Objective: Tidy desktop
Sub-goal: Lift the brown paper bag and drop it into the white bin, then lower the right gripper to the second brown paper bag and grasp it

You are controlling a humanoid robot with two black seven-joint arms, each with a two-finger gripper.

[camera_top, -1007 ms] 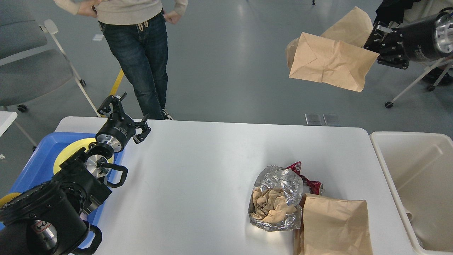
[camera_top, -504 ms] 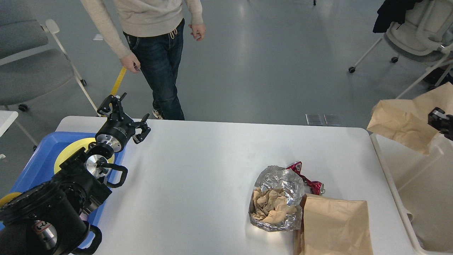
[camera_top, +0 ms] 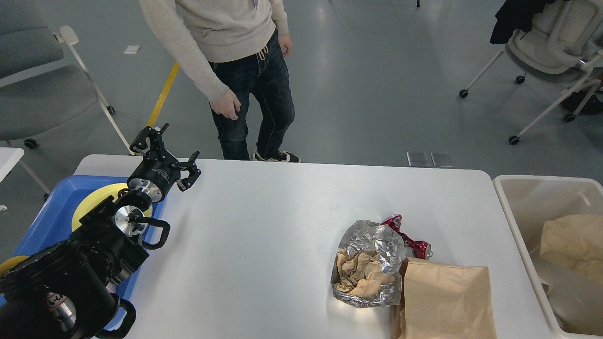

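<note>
The desktop (camera_top: 264, 226) is the large white tabletop filling the middle of the head view. On its right part lie a crumpled foil wrapper (camera_top: 372, 245) holding brown paper, a crushed red can (camera_top: 409, 238) behind it, and a flat brown paper bag (camera_top: 445, 301) at the front edge. My left gripper (camera_top: 168, 151) is open and empty, held above the table's far left corner. My right arm and gripper are out of view.
A blue tray (camera_top: 47, 221) with a yellow plate (camera_top: 96, 202) sits at the left edge under my left arm. A cream bin (camera_top: 516, 221) at the right holds a brown paper bag (camera_top: 572, 245). A person (camera_top: 235, 56) stands behind the table; chairs stand at both far sides.
The brown bag held by my right gripper came down from high up and now lies in the bin; the right arm has left the view. The person has stepped right. My left arm has not moved.
</note>
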